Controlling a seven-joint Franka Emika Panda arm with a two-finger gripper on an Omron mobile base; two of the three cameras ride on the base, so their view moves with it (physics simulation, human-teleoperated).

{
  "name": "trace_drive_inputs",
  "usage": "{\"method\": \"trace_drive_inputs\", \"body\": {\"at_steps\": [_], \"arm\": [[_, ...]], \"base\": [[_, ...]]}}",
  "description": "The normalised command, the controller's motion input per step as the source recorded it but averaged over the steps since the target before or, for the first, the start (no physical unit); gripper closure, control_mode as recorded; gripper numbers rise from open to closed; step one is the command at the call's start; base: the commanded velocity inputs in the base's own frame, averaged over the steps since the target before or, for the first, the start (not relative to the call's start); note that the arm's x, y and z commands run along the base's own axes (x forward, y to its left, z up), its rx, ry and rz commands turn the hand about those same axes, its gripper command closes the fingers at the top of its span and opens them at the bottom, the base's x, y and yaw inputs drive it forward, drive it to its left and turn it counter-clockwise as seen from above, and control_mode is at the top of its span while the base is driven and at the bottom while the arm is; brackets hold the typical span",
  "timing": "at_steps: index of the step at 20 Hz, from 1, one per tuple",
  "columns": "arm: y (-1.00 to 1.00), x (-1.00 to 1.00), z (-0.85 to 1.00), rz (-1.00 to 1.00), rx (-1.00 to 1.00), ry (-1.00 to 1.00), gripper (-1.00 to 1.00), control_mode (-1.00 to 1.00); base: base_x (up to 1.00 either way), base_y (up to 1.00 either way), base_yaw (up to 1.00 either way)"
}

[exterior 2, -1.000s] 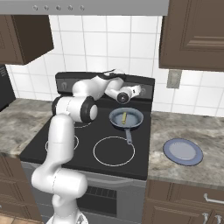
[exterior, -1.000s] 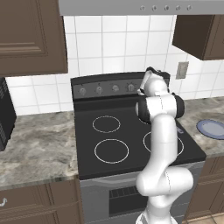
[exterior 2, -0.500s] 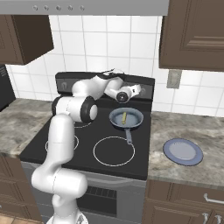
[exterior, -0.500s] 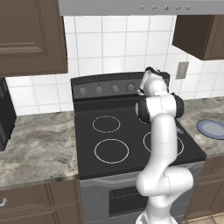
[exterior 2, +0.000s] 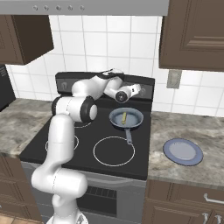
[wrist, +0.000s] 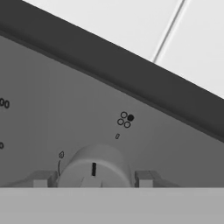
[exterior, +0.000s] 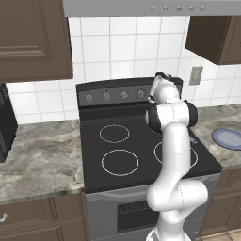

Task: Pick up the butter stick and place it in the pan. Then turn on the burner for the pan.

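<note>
Butter stick (exterior 2: 124, 117) sits inside the pan (exterior 2: 126, 118), centre of the right base frame, on the stove's (exterior 2: 43, 146) rear-right burner, so the placing step looks done. Burner step is left. Upper centre of that frame, the gripper (exterior 2: 139, 89) is up at the stove's back control panel (exterior 2: 146, 83). In the hand view, lower centre, a grey knob (wrist: 94, 168) sits between the two fingertips (wrist: 41, 179), jaws spread either side of it; contact can't be confirmed. Knob pointer reads upright in frame, off the 0 mark, so it's likely turned partway. At right, a blue-grey plate (exterior 2: 183, 152) lies unused on the counter (exterior 2: 188, 131).
</note>
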Motion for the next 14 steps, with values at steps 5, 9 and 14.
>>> {"method": "trace_drive_inputs", "body": {"at_steps": [5,9,14], "arm": [[-0.03,-0.02,-0.21,0.10,-0.22,0.00,1.00,-1.00],[-0.06,-0.01,-0.21,0.10,-0.21,0.00,1.00,-1.00],[-0.04,0.00,-0.21,0.10,-0.22,0.00,1.00,-1.00]], "base": [[0.00,0.00,0.00],[0.00,0.00,0.00],[0.00,0.00,0.00]]}}
